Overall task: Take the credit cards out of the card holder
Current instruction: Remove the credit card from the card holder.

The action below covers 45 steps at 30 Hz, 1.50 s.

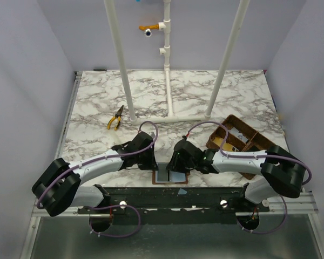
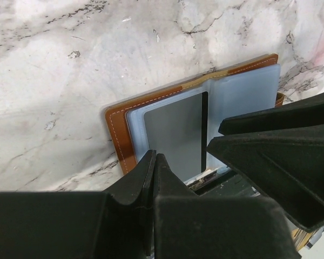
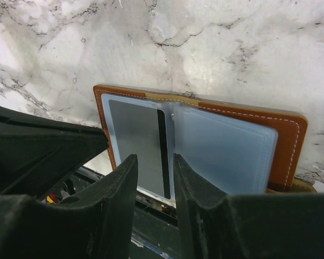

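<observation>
The card holder (image 1: 156, 178) lies open at the table's near edge, brown leather (image 2: 119, 129) (image 3: 288, 141) round blue-grey clear pockets. A grey credit card (image 2: 175, 135) (image 3: 134, 139) with a dark stripe sits in its left pocket; the right pocket (image 3: 227, 151) looks bare. My left gripper (image 2: 154, 157) (image 1: 149, 157) is shut with nothing showing between its fingers, its tips over the holder's far left corner. My right gripper (image 3: 154, 160) (image 1: 176, 163) stands open just above the card, the stripe showing in the gap. Other credit cards are not visible.
A brown woven divided basket (image 1: 243, 139) stands to the right behind the right arm. Yellow-handled pliers (image 1: 116, 117) lie at the left middle. A white pipe frame (image 1: 167, 81) rises from the table's back half. The dark rail (image 1: 173, 195) runs just beyond the holder's near edge.
</observation>
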Each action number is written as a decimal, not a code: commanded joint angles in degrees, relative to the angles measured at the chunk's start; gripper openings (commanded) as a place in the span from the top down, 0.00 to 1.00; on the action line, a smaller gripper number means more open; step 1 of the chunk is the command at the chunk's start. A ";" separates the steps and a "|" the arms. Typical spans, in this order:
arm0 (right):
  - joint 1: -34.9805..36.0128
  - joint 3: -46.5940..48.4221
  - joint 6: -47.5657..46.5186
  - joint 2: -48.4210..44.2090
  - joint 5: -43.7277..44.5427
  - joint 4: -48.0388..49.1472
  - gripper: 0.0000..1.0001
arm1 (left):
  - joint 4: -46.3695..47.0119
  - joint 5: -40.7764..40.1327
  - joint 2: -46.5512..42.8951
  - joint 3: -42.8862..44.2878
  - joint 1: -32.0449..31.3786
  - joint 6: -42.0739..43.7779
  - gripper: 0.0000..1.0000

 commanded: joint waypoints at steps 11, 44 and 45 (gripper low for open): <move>-0.29 -0.92 0.50 2.25 -1.40 3.18 0.65 | 3.50 2.22 3.95 -1.52 0.24 0.43 1.00; -4.98 -18.75 7.69 -2.48 -10.50 29.45 0.87 | 4.78 2.29 6.19 -3.66 0.15 -2.60 1.00; -5.05 -18.69 7.55 -2.70 -10.51 29.72 0.88 | 4.76 2.18 6.19 -3.71 0.15 -2.67 1.00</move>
